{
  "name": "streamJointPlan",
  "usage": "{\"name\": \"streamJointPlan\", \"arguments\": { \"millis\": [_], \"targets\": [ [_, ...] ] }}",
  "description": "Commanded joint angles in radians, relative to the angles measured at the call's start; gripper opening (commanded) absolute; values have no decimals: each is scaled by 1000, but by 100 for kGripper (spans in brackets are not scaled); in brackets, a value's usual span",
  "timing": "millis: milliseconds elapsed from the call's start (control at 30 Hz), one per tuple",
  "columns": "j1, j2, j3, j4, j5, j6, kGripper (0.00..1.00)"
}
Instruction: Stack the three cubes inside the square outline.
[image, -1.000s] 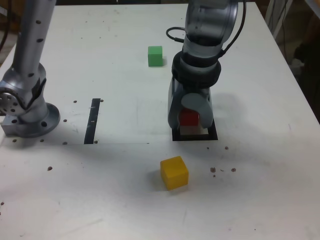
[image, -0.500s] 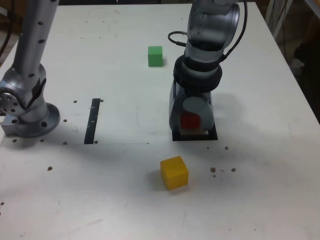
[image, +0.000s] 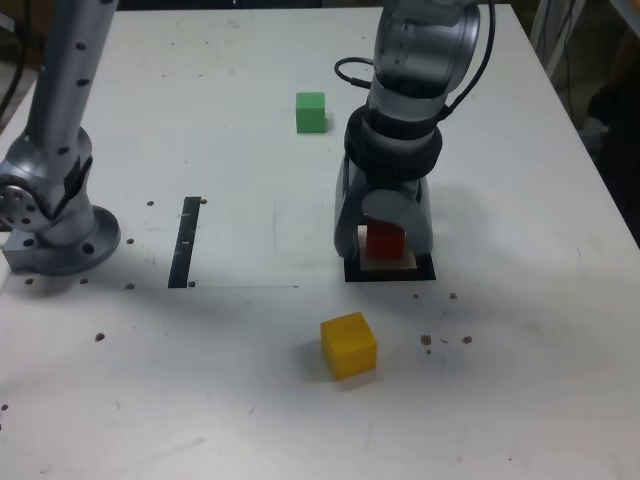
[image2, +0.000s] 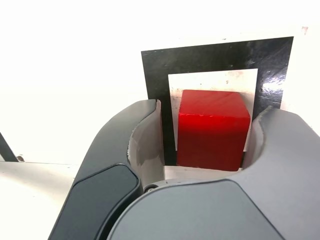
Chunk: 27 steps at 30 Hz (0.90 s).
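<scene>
In the exterior view we see a matte white surface (image: 520, 380), lightly speckled with dark flecks, with the arm's glossy grey cylindrical body standing over the square outline (image: 425, 272). The pincer (image: 384, 243) points down, its smooth rounded grey shells flanking the red cube (image: 385, 240), which sits on the white centre of the thick black border. The yellow cube (image: 348, 345), matte with crisp edges, lies near the outline at about seven o'clock from it; the green cube (image: 311, 112) lies well apart at about eleven o'clock. A narrow black strip (image: 186, 241) lies flat at nine o'clock from the outline, and a ribbed metal base (image: 60, 225) sits farther that way. In the wrist view we find the red cube (image2: 212, 129) glossy on its near face, square-edged, inside the shiny black border (image2: 155, 75). The pincer (image2: 207, 145) stands partly spread, with a slim gap on each side of the cube, so nothing is gripped.
</scene>
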Motion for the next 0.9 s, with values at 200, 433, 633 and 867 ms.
{"name": "streamJointPlan", "arguments": {
  "millis": [200,433,633,867],
  "targets": [
    [-27,-98,-74,194,-12,-47,97],
    [-133,-142,-144,284,-52,-190,98],
    [-205,-138,-179,310,-80,-262,99],
    [-287,-116,-178,297,-111,-338,100]
  ]
}}
